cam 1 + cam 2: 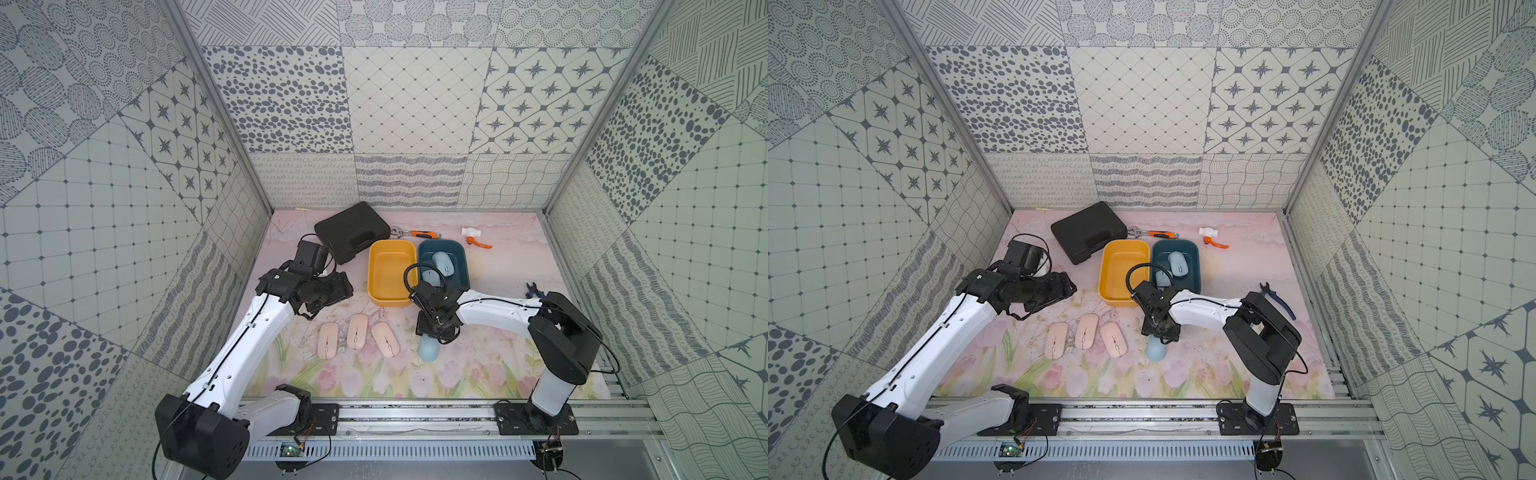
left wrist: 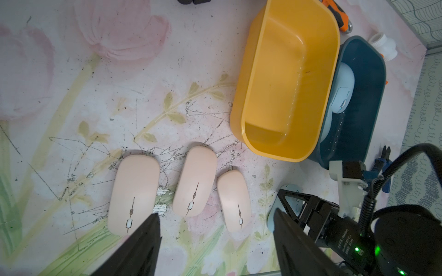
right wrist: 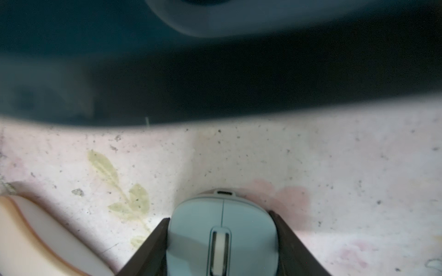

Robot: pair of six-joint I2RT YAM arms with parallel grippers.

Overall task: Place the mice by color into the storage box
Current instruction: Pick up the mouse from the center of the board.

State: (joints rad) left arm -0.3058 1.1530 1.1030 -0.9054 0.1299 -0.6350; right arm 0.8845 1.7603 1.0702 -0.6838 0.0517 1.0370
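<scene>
Gripping a light blue mouse [image 3: 222, 239] by its sides on the table [image 3: 334, 167], the right end effector [image 3: 219, 215] is shut; the left end effector [image 2: 215, 212] hangs open near three pink mice [image 2: 195, 179] — beyond, two blue mice [image 1: 440, 262] lie in the dark blue box [image 1: 463, 253].

blue mouse [image 1: 428, 352]: half-hidden | teal box [image 3: 215, 83]: blurred | pink mouse [image 3: 28, 239]: cropped
</scene>
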